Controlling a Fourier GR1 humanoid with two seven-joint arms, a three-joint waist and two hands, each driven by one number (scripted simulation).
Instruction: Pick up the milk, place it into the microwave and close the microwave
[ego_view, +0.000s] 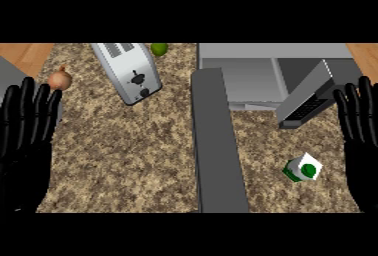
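Note:
The milk (303, 168) is a small white carton with a green cap, standing on the speckled counter at the lower right. The microwave (251, 75) sits at the back right with its cavity showing and its grey door (218, 145) swung open toward me. My right hand (360, 125) is open at the right edge, fingers up, to the right of the milk and apart from it. My left hand (26, 125) is open at the left edge, fingers up, far from the milk.
A silver toaster (129, 72) lies at the back of the counter. An onion (60, 78) sits at the back left and a lime (159, 48) to the right of the toaster's far end. The open door splits the counter in two.

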